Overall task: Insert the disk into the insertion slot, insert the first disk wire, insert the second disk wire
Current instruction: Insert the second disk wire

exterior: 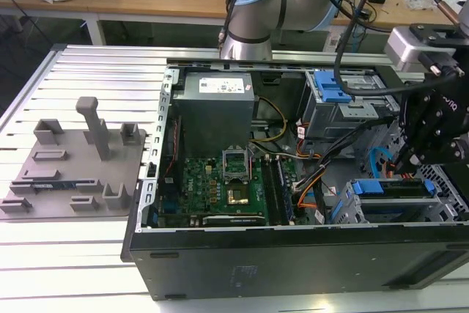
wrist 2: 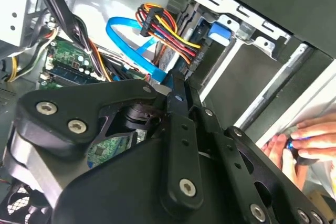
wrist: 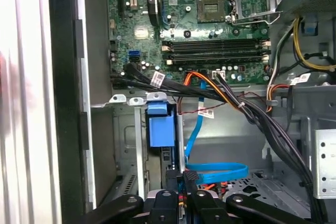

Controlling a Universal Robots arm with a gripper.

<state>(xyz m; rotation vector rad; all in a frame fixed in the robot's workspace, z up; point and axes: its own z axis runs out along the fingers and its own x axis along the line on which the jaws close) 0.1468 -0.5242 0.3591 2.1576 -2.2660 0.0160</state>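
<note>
Tool: the black tool is reaching down into the open computer case at the exterior view's right, just above the disk; its matte, bolted linkage arms are showing in both wrist views, and the fingers are lying close together around the small dark plug of the first disk wire, though whether they are truly clamping it I cannot tell.
Disk: the disk, flat and dark in its bright blue plastic frame, is sitting inside the insertion slot at the case's front corner.
Insertion slot: the insertion slot is a low grey sheet-metal cage with perforated sides, lying below the taller bay with a blue tab.
First disk wire: the first disk wire, thin, flat and glossy light blue, is bending in a loop beside the tool and rising toward the motherboard; in the second wrist view it is curving past the fingers as a smooth ribbon.
Second disk wire: the second disk wire, a bundle of red, orange and yellow strands, is running to a dark plug at the drive end, just beside the blue ribbon.
Motherboard: the green motherboard is lying flat in the case, with an open square socket.
Counter: the ribbed metal counter is carrying the case and a grey moulded fixture plate.
Hand: a person's hand is resting outside the case wall.
</note>
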